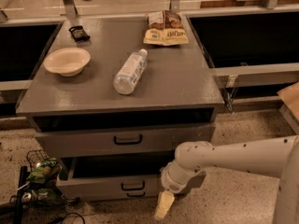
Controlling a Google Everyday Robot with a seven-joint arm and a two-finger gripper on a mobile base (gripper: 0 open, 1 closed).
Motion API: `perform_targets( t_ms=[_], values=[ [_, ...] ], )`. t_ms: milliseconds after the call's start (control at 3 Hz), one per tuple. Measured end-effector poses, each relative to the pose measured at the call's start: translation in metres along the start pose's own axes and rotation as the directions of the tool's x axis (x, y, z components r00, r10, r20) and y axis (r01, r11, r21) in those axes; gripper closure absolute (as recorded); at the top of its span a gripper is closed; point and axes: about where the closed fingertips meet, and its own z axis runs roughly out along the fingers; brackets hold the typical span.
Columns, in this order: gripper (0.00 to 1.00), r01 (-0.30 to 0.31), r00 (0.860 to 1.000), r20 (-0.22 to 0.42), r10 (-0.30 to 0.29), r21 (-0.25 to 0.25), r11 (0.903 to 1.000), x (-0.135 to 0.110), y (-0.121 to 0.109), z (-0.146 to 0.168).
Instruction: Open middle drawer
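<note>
The grey cabinet [121, 97] has three drawer fronts stacked below its top. The middle drawer [93, 186] stands pulled out toward me, its dark inside showing behind the front. Its small black loop handle [133, 185] is at the centre. My gripper [163, 205] hangs at the end of the white arm [224, 160], pointing down. It is just below and to the right of that drawer's front, near the floor, apart from the handle. The upper drawer [70, 143], with a black handle [127, 139], also stands slightly out. A third handle [135, 194] shows just beneath the middle front.
On the cabinet top lie a beige bowl [67, 61], a clear plastic bottle [129, 72] on its side, a snack bag [166, 28] and a small black item [78, 32]. A wire basket with green packets [41, 176] and cables stands on the floor at left.
</note>
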Motion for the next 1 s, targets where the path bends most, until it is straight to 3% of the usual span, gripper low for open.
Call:
perform_targets(
  t_ms=[333, 667, 1000],
  values=[
    [0.00, 0.009, 1.000, 0.021, -0.007, -0.093, 0.9956, 0.0170, 0.0437, -0.0087],
    [0.00, 0.007, 1.000, 0.021, -0.005, -0.083, 0.9966, 0.0172, 0.0435, -0.0092],
    [0.00, -0.012, 0.999, 0.030, 0.011, 0.010, 0.9999, 0.0172, 0.0400, -0.0125]
  ],
)
